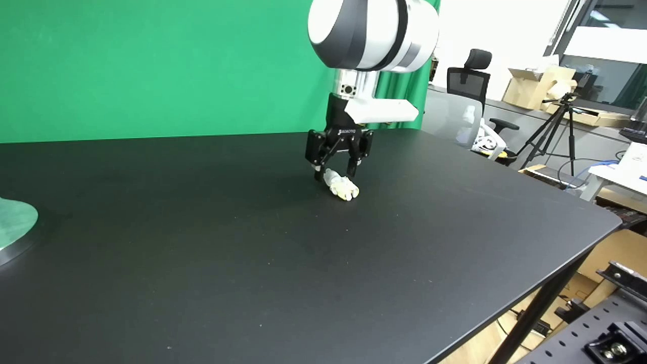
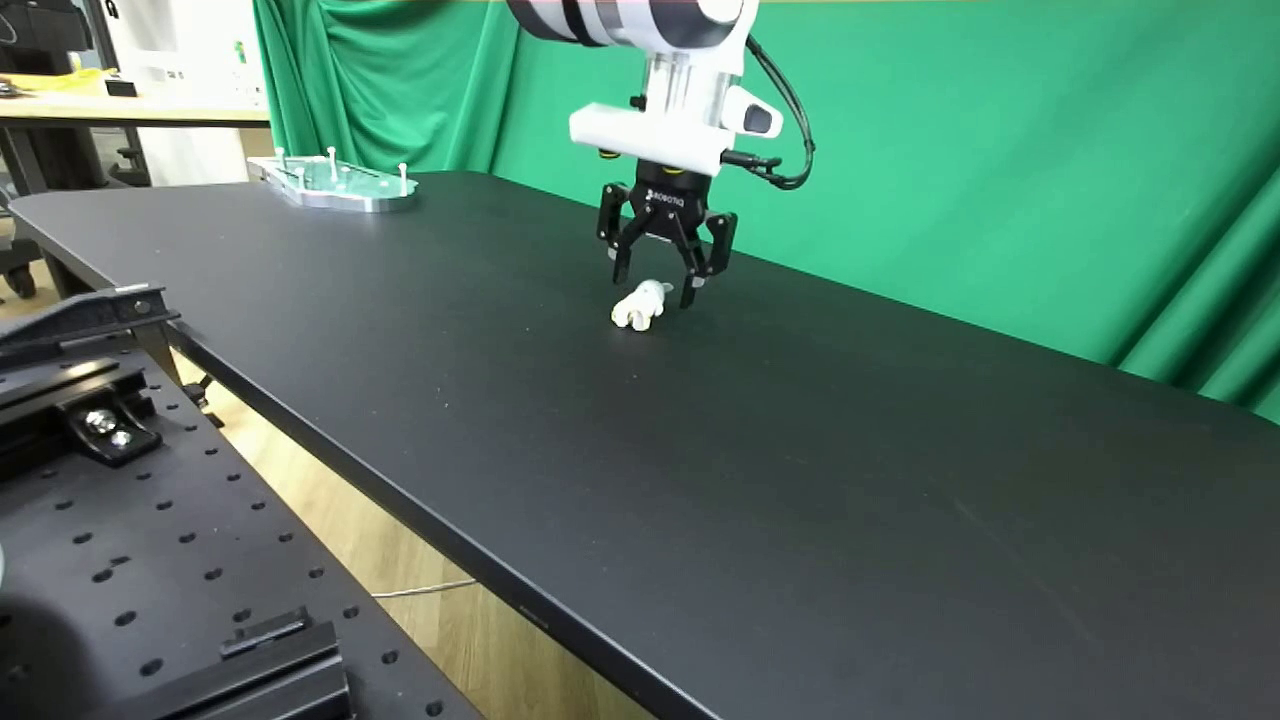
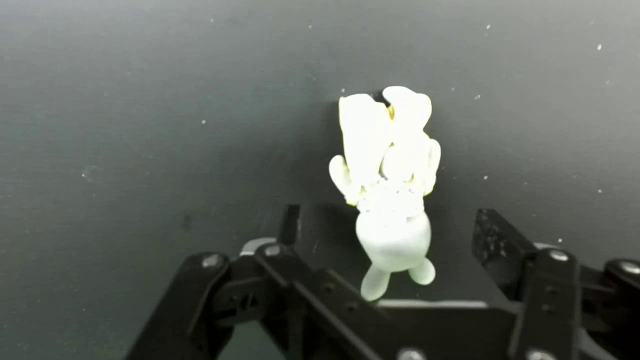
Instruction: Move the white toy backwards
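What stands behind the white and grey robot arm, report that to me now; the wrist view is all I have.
Observer: In both exterior views, a broad green cloth backdrop stands behind the arm.
Operator: Now tell me which way the yellow-tinged end of the elongated, lumpy white toy points.
Observer: Away from that backdrop, in both exterior views.
Operator: Check for anything else on the black tabletop.
Observer: In an exterior view, a flat, pegged, silver-edged pale green plate sits near the tabletop's far edge.
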Available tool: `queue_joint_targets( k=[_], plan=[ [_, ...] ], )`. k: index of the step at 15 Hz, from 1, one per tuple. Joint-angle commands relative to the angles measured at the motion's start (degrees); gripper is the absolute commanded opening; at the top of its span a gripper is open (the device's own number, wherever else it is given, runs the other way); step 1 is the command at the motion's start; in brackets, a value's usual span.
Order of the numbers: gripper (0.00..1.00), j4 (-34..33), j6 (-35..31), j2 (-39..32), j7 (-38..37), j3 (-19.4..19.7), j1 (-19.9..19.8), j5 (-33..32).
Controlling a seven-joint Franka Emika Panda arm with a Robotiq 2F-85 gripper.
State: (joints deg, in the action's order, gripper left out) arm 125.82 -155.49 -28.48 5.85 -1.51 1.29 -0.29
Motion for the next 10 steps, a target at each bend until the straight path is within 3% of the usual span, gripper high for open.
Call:
queue_joint_targets(
  k=[1, 10],
  plan=[
    [1.00, 2.00, 0.24, 3.65, -1.39, 0.49, 0.29, -1.10],
    [1.00, 10.79, 8.06, 17.22, 0.36, -0.08, -0.67, -0.33]
  ],
)
